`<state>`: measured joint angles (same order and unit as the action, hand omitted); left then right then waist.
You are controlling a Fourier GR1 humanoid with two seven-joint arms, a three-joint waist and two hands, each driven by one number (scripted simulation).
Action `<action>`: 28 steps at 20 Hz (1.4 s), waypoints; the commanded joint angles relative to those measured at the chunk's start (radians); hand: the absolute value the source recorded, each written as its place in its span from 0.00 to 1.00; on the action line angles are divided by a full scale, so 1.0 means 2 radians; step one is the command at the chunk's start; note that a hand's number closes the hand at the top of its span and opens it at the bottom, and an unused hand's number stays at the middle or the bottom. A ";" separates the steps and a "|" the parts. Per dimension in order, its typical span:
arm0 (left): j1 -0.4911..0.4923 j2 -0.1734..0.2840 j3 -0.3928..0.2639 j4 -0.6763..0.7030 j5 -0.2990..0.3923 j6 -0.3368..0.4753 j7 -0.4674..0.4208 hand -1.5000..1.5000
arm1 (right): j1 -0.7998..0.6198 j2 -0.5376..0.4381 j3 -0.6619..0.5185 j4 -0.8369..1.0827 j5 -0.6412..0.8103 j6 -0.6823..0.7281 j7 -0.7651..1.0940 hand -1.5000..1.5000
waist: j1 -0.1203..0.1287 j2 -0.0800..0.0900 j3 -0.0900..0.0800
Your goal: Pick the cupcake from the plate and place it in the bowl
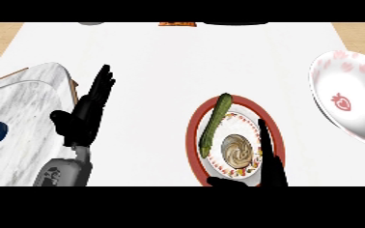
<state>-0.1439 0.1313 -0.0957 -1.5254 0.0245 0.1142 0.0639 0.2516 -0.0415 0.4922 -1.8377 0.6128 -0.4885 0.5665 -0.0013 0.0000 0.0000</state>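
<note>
You have the round red-rimmed plate with a patterned white centre (194,140) near the middle of the white counter (178,63). On it sits the brown-and-cream swirled cupcake (237,150), toward the plate's near right part, with a long green cucumber (214,124) lying just to its left, running from the far rim toward you. Your right hand (269,162) comes in from the near edge open, one finger standing up just right of the cupcake and the rest on its near side, not closed on it. The white bowl with red strawberry prints (341,96) stands at the right edge, well apart from the plate. Your left hand (89,111) rests open at the left, fingers up, beside a grey marble board (28,116).
</note>
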 commanded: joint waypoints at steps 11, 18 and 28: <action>-0.004 -0.033 -0.006 0.018 -0.040 0.011 -0.006 0.50 | -0.050 0.010 -0.012 0.128 -0.001 0.018 -0.040 1.00 | 0.000 0.000 0.000; -0.028 -0.025 0.012 -0.021 -0.019 0.003 0.041 0.50 | -0.071 0.009 0.039 0.143 0.062 0.045 -0.039 1.00 | 0.001 0.000 0.000; 0.010 -0.021 0.014 -0.013 -0.018 -0.009 0.013 0.50 | -0.002 -0.183 0.089 -0.006 -0.098 0.231 -0.247 1.00 | -0.004 -0.007 0.002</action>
<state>-0.1327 0.0893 -0.0710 -1.5468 -0.0160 0.0936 0.0841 0.1980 -0.2539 0.6003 -1.7511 0.5008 -0.1844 0.2271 -0.0065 -0.0086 -0.0002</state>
